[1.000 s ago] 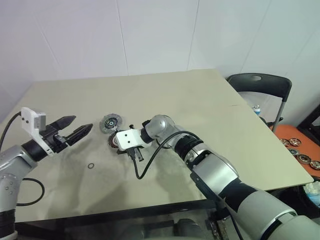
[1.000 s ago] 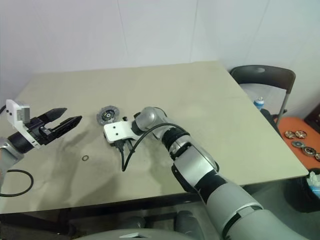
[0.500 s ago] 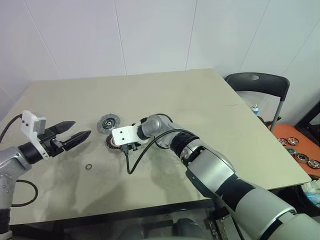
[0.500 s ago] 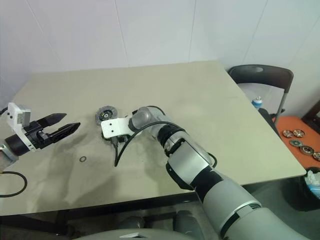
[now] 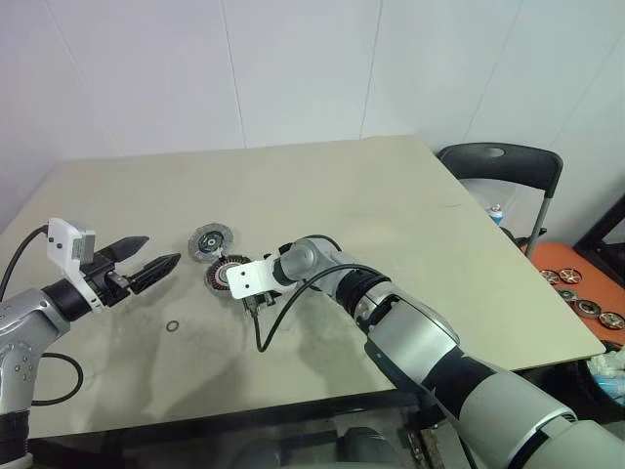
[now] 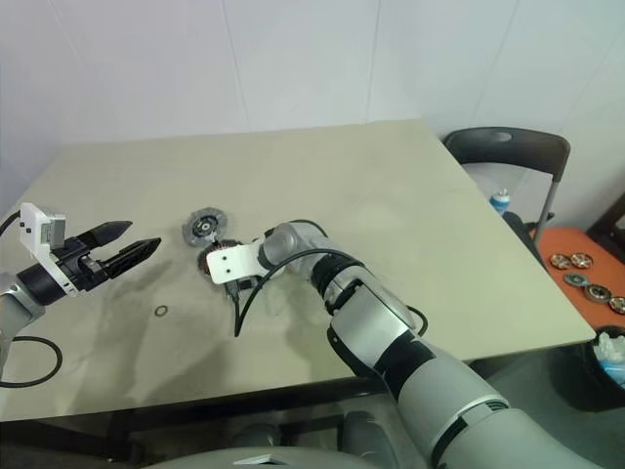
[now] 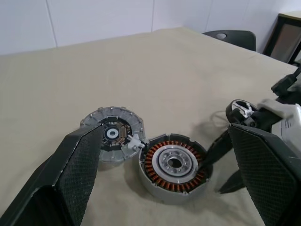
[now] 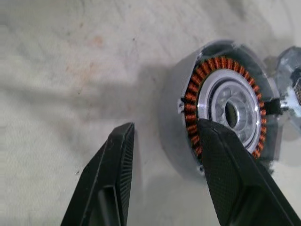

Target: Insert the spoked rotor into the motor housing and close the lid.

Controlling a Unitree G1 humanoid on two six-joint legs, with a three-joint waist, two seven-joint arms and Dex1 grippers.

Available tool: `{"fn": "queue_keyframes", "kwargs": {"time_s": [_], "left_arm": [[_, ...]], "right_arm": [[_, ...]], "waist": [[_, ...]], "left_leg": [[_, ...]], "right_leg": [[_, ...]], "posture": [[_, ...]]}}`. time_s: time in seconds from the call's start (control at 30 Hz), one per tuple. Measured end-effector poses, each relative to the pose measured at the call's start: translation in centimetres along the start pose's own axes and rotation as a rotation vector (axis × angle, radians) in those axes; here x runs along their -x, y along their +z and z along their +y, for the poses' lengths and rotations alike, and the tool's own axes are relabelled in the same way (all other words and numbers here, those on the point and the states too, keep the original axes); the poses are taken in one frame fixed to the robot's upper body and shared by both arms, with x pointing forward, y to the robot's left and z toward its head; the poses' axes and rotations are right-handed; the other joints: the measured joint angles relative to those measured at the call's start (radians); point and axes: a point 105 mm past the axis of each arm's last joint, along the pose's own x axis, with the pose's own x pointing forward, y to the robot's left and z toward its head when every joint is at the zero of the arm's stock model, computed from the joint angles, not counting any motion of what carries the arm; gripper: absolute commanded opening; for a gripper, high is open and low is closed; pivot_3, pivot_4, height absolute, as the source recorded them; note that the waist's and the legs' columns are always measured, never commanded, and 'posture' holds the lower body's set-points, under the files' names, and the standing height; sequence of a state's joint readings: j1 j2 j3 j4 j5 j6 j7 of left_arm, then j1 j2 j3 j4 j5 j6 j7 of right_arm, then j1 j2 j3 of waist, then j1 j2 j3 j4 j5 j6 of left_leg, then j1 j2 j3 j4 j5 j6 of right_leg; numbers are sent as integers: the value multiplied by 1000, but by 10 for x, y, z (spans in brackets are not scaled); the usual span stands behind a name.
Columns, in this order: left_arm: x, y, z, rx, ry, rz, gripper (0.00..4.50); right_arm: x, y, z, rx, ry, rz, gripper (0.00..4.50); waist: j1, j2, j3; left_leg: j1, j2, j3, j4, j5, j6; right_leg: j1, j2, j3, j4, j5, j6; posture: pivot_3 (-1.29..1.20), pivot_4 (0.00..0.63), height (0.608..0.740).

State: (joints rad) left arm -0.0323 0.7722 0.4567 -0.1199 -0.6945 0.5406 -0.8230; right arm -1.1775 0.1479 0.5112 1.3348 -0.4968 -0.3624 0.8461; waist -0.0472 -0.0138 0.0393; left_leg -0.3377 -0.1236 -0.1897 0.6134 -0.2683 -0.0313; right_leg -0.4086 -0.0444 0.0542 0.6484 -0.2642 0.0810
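Right gripper (image 8: pixel 164 174) half open, holding nothing, one finger over the rim of the round copper-wound motor housing (image 7: pixel 174 165), likely to grip its wall. A second ago it looked shut. Flat silver-grey slotted lid (image 7: pixel 113 136) touches housing. Left gripper (image 5: pixel 146 262) wide open, empty, waiting beside.

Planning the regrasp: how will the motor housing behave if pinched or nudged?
The motor housing looks rigid metal, probably heavy for its size. It sits flat and squat, so tipping seems unlikely. Its smooth round wall may slip; the copper windings look scratchable.
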Motion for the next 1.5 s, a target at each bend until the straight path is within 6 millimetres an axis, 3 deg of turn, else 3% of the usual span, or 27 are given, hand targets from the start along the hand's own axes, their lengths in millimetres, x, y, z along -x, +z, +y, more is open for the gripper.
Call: {"fn": "queue_keyframes", "kwargs": {"time_s": [0.2,0.33,0.47,0.93,1.2,1.33,1.5], "left_arm": [[-1,-2,1,5,12,-3,4500],[-1,-2,2,4,22,-3,4500],[-1,-2,2,5,23,-8,4500],[-4,-1,3,1,43,-20,4500],[-6,-4,3,13,44,-26,4500],[-7,-4,2,17,43,-28,4500],[-8,-6,1,24,39,-29,4500]], "right_arm": [[0,1,1,9,12,-8,2220],[0,5,1,22,19,-26,1363],[1,8,0,25,9,-44,35],[3,10,5,32,76,-60,35],[24,15,13,67,277,-99,35],[49,0,13,86,354,-68,35],[79,-42,17,32,362,22,35]], "waist": [[1,0,0],[0,0,0],[1,0,0],[0,0,0],[2,0,0],[3,-1,-1],[1,-5,-3]], "left_leg": [[0,0,0,0,0,0],[0,0,0,0,0,0],[0,0,0,0,0,0],[-1,0,0,0,1,-2],[-2,0,0,1,0,0],[-1,0,0,2,0,0],[-1,0,0,1,0,0]], "right_leg": [[0,0,0,0,0,0],[0,0,0,0,0,0],[0,0,0,0,0,0],[0,0,0,0,0,0],[0,0,0,-1,0,0],[1,0,-1,-1,0,0],[0,-1,-1,-1,0,0]], "posture": [[0,0,740],[0,0,740],[0,0,740],[0,0,740],[0,0,740],[0,0,740],[0,0,740]]}}
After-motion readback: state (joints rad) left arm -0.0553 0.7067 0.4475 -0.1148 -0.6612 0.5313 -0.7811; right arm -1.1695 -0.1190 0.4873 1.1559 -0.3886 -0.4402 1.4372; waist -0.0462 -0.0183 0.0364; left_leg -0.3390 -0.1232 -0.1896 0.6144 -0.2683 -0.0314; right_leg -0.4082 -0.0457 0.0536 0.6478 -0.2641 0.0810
